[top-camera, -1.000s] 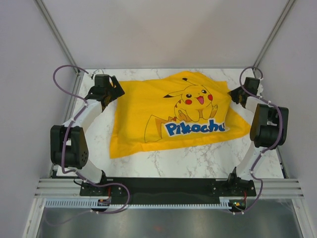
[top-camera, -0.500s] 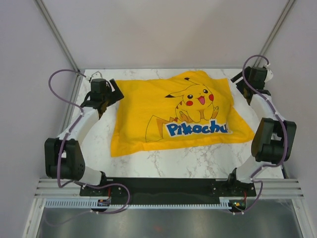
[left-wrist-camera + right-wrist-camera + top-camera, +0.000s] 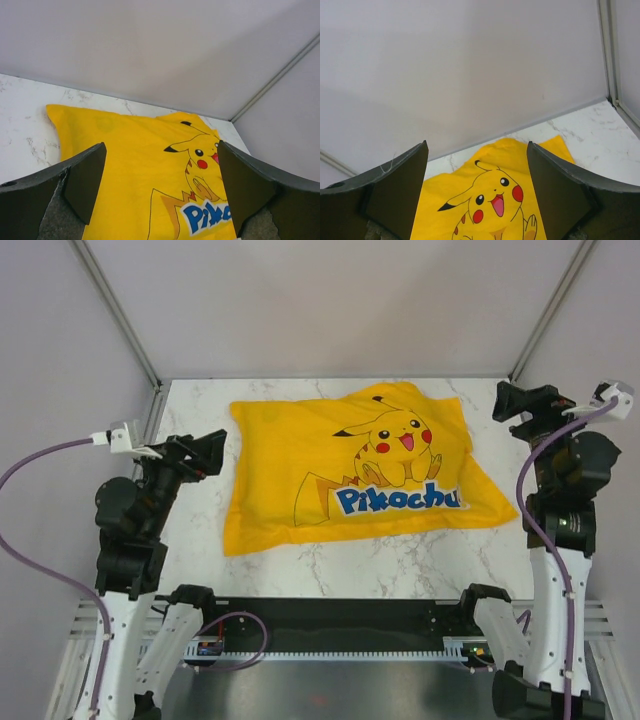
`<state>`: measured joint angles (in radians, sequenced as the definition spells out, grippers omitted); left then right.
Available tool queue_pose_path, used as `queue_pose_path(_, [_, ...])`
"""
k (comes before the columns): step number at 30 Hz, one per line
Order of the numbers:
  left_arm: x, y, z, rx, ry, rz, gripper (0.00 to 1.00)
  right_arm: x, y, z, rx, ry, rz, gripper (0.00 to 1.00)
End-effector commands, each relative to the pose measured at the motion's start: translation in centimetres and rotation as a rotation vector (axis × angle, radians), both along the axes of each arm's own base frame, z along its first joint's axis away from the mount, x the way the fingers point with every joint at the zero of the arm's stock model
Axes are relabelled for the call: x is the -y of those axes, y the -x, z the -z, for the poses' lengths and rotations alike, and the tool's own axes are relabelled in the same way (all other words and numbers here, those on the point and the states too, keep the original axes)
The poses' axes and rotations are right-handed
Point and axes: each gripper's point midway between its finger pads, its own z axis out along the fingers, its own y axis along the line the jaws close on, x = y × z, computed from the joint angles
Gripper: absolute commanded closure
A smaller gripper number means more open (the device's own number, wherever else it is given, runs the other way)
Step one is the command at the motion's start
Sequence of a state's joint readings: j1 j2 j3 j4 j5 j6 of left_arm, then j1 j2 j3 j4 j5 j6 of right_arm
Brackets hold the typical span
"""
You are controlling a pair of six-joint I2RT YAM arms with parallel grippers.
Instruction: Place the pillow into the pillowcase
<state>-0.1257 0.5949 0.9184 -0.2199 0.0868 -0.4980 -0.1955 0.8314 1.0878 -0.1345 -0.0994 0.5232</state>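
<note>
The yellow pillowcase (image 3: 340,470) with the Pikachu print and blue lettering lies spread on the marble table. It also shows in the left wrist view (image 3: 135,165) and the right wrist view (image 3: 485,195). No white pillow shows in any view; it is hidden or out of view. My left gripper (image 3: 205,452) is open and empty, raised off the pillowcase's left edge; in the left wrist view (image 3: 160,175) its fingers frame the cloth from above. My right gripper (image 3: 520,402) is open and empty, raised beside the pillowcase's far right corner, as the right wrist view (image 3: 476,175) shows.
The marble table (image 3: 400,560) is closed in by grey walls at the back and sides, with metal frame posts (image 3: 545,310) at the far corners. A black base rail (image 3: 340,615) runs along the near edge. Purple cables (image 3: 40,455) loop off both arms.
Both arms have lifted and drawn back from the pillowcase's far corners, outward to the sides and toward the near edge. The pillowcase has settled flatter and stays in place.
</note>
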Motion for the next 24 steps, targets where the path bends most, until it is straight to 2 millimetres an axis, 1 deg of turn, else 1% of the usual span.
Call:
queue_pose_path(1, [0.9, 2.8, -0.1, -0.003, -0.115, 0.084, 0.00, -1.6, 0.6, 2.7, -0.088, 0.035, -0.092, 0.12])
queue_pose_path(2, [1.1, 3.5, 0.1, -0.008, -0.138, 0.106, 0.00, -1.8, 0.8, 3.6, -0.115, 0.037, -0.103, 0.12])
queue_pose_path(4, [0.8, 4.3, 0.4, 0.015, -0.212, 0.104, 0.00, -2.3, 1.7, 3.7, -0.111, 0.056, -0.119, 0.12])
queue_pose_path(5, [0.2, 4.9, 0.3, 0.040, -0.234, 0.077, 0.00, -2.7, 1.8, 4.4, -0.124, 0.055, -0.130, 0.12])
queue_pose_path(6, [-0.3, 4.8, 0.9, 0.038, -0.253, 0.050, 0.00, -3.4, 2.0, 4.6, -0.122, 0.052, -0.158, 0.12])
queue_pose_path(7, [-0.9, 4.5, 2.4, 0.016, -0.276, 0.019, 0.00, -3.7, 2.1, 5.4, -0.131, 0.039, -0.173, 0.12])
queue_pose_path(8, [-2.2, 4.5, 2.8, 0.013, -0.270, -0.055, 0.00, -3.9, 2.1, 5.9, -0.136, 0.033, -0.182, 0.12])
queue_pose_path(9, [-2.5, 4.6, 3.2, 0.013, -0.263, -0.077, 0.00, -4.2, 2.2, 6.1, -0.135, 0.029, -0.193, 0.12])
queue_pose_path(10, [-2.6, 4.3, 4.7, -0.010, -0.259, -0.083, 0.00, -4.3, 2.5, 6.2, -0.130, 0.026, -0.195, 0.12])
queue_pose_path(11, [-2.7, 4.4, 4.8, -0.004, -0.254, -0.086, 0.00, -4.3, 2.6, 6.7, -0.139, 0.019, -0.195, 0.12])
queue_pose_path(13, [-2.4, 5.1, 4.2, 0.014, -0.249, -0.072, 0.00, -4.5, 3.2, 6.6, -0.123, 0.019, -0.200, 0.12])
queue_pose_path(14, [-2.7, 5.1, 4.1, 0.014, -0.245, -0.093, 0.00, -4.5, 3.4, 6.5, -0.118, 0.014, -0.200, 0.12])
queue_pose_path(16, [-2.4, 5.0, 4.2, 0.007, -0.243, -0.080, 0.00, -4.6, 3.8, 6.5, -0.110, 0.012, -0.200, 0.12])
queue_pose_path(18, [-1.9, 5.0, 4.5, 0.003, -0.244, -0.054, 0.00, -4.6, 3.8, 6.5, -0.110, 0.005, -0.201, 0.12])
queue_pose_path(23, [-2.2, 5.3, 4.4, 0.012, -0.244, -0.066, 0.00, -4.6, 3.5, 6.8, -0.124, 0.003, -0.202, 0.16])
queue_pose_path(24, [-2.2, 5.3, 4.3, 0.015, -0.243, -0.067, 0.00, -4.4, 3.5, 7.1, -0.141, -0.005, -0.191, 0.14])
